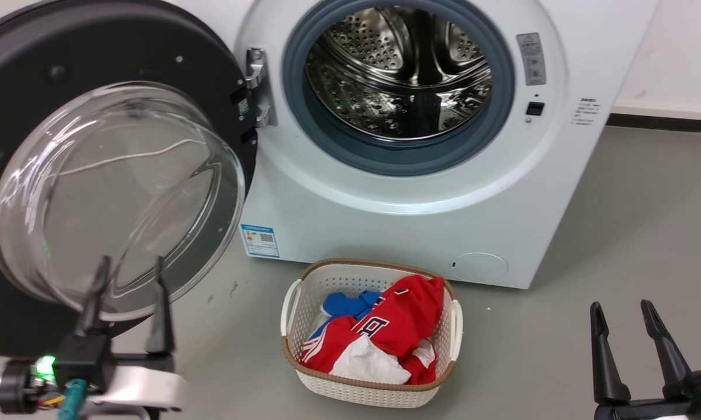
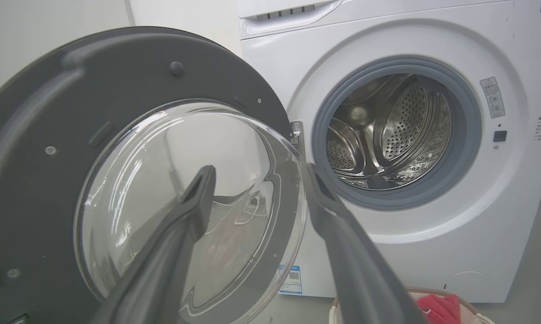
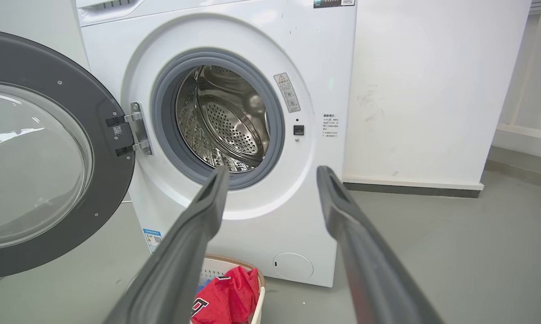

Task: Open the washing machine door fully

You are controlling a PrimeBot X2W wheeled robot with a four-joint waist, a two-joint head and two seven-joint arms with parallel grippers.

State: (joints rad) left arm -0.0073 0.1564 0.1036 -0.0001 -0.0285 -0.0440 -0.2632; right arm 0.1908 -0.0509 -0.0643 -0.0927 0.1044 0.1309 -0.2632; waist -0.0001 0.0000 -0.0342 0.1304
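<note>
Left of the steel drum (image 1: 397, 70), washing machine door (image 1: 12, 87) swung wide, left hand (image 1: 131, 262) released before its glass, right hand (image 1: 621, 306) released, laundry basket (image 1: 327, 274) on floor (image 1: 589, 233) between.

- left gripper (image 1: 130, 265): two long dark tapering fingers on a black block
- green light (image 1: 46, 367), lit, beside a teal connector (image 1: 70, 401)
- white forearm shell (image 1: 143, 391), glossy
- right gripper (image 1: 620, 306): matching dark fingers, black base

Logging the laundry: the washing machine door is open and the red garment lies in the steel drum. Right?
No. The washing machine door is open, but the red garment lies in the basket on the floor; the head view shows it.
</note>
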